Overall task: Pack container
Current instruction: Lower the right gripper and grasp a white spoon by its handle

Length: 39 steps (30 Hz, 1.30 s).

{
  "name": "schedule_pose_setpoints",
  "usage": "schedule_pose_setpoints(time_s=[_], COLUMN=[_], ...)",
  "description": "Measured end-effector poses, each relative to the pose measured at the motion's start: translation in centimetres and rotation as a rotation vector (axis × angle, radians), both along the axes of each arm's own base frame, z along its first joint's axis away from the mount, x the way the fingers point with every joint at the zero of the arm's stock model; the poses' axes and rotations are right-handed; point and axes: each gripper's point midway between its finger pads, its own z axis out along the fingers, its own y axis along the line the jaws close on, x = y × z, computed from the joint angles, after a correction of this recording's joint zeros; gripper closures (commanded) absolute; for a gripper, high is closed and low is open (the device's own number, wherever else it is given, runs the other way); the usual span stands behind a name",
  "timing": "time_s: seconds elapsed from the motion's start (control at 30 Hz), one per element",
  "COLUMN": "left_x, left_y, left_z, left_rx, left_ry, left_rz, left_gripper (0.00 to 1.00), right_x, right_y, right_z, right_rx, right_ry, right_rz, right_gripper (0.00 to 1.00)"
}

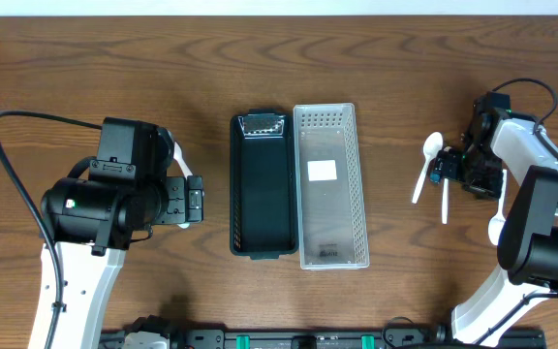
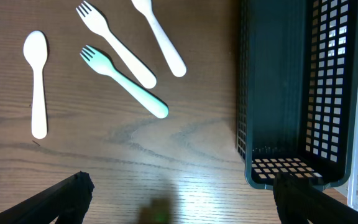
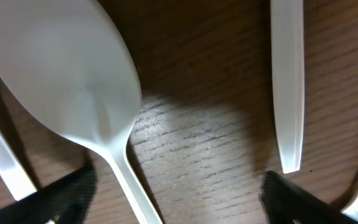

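PACKING NOT YET BEGUN: The black basket [image 1: 260, 194] and the clear basket [image 1: 359, 194] stand side by side, touching, at mid-desk [image 1: 405, 58], and we see no cutlery in either. The right end effector [image 3: 179, 199], fingers apart and holding nothing, hangs low over a white spoon [image 3: 73, 81] lying well right of the baskets. We judge the pick-up of that spoon to be the step in hand. The next move calls for straddling its thin neck, closing on it, then carrying it left to a basket. The left end effector [image 2: 179, 202], likewise spread and empty, hovers beside the black basket. Our count is two baskets. Left of them lie four pieces: a second white spoon [image 2: 36, 81], a white fork [image 2: 117, 43], a teal fork [image 2: 126, 87] and a white handle [image 2: 163, 40] with its head cropped. Right of them lie at least three white pieces, one partly hidden by the arm.
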Motion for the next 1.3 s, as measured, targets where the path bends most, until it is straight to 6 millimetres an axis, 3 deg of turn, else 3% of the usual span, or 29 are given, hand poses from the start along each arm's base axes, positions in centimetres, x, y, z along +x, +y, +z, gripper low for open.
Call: schedule_pose_setpoints(time_s=[0.23, 0.6, 0.93, 1.3], left_x=[0.0, 0.0, 0.0, 0.0], left_y=[0.0, 0.0, 0.0, 0.0], left_z=[0.0, 0.0, 0.0, 0.0], left_rx=[0.0, 0.0, 0.0, 0.0], left_ry=[0.0, 0.0, 0.0, 0.0], left_rz=[0.0, 0.0, 0.0, 0.0], left_gripper=[0.05, 0.05, 0.05, 0.05], right_x=[0.01, 0.24, 0.41, 0.67], right_y=[-0.01, 0.08, 0.06, 0.01], right_z=[-0.09, -0.15, -0.15, -0.18], right_rx=[-0.001, 0.004, 0.004, 0.002], right_ry=[-0.002, -0.013, -0.02, -0.031], right_rz=[-0.005, -0.008, -0.006, -0.008], right_gripper=[0.57, 0.78, 0.89, 0.83])
